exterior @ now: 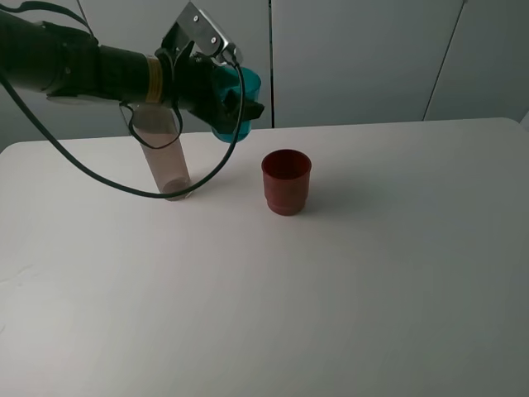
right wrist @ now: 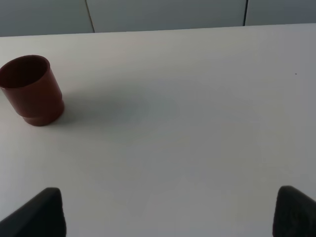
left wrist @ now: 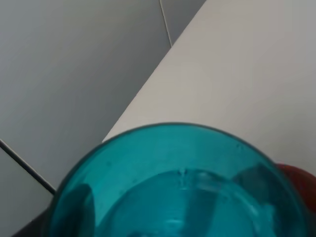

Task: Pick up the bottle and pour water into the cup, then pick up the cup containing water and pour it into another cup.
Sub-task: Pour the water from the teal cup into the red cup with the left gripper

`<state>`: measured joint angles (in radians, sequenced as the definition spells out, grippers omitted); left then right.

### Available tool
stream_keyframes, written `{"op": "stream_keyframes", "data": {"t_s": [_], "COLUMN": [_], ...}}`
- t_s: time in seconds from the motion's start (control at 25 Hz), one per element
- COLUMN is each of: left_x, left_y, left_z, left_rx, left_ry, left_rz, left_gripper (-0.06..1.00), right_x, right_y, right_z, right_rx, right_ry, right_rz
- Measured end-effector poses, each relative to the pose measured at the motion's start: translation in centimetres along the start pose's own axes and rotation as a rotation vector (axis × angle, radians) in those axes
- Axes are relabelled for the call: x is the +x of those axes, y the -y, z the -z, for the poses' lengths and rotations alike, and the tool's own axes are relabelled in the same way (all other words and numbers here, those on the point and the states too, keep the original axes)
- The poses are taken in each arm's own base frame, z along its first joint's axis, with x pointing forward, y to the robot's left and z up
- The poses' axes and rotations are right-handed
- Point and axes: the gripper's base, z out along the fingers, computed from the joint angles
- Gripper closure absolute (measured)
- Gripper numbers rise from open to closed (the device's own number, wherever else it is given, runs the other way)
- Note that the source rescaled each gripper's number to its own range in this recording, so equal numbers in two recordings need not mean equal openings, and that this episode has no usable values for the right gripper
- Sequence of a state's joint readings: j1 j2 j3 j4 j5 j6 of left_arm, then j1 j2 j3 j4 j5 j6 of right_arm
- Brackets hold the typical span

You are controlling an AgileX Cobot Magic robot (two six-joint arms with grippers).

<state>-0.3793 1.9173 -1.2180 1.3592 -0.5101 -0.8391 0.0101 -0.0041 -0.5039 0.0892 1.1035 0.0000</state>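
My left gripper (exterior: 235,106) is shut on the teal cup (exterior: 248,83) and holds it in the air, tilted, to the upper left of the red cup (exterior: 286,181). The left wrist view looks into the teal cup (left wrist: 173,187), which holds water; a sliver of the red cup (left wrist: 302,177) shows beyond its rim. The smoky bottle (exterior: 168,161) stands on the table behind the left arm, its top hidden by the arm. My right gripper (right wrist: 168,212) is open and empty, high over the table, with the red cup (right wrist: 32,89) far off to its side.
The white table (exterior: 372,273) spreads out around the red cup. A grey panelled wall (exterior: 372,58) stands behind the table's far edge. A black cable (exterior: 124,186) hangs from the left arm in front of the bottle.
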Motion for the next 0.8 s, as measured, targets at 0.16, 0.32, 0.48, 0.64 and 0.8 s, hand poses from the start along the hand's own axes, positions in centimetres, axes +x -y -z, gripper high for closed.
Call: {"op": "stream_keyframes", "data": {"t_s": [0.16,0.32,0.48,0.64,0.8], "left_x": [0.14,0.17,-0.17,-0.62,-0.56], "left_y": [0.10,0.16,-0.01,0.14,0.39], "left_z": [-0.03,-0.14,-0.34,-0.59,-0.76], "left_rx": [0.006,-0.004,-0.041,-0.057,-0.066], "left_ry": [-0.018,-0.039,-0.060,-0.069,-0.094], "left_rz": [-0.035,-0.054,-0.072,-0.091,-0.118], "left_gripper": [0.88,0.88,0.88,0.88,0.88], "right_x": [0.00,0.00,0.00,0.00,0.00], "right_y": [0.00,0.00,0.00,0.00,0.00], "right_z": [0.00,0.00,0.00,0.00,0.00], "right_rx": [0.000,0.000,0.000,0.000,0.000], "right_ry": [0.000,0.000,0.000,0.000,0.000], "right_rz": [0.000,0.000,0.000,0.000,0.000]}}
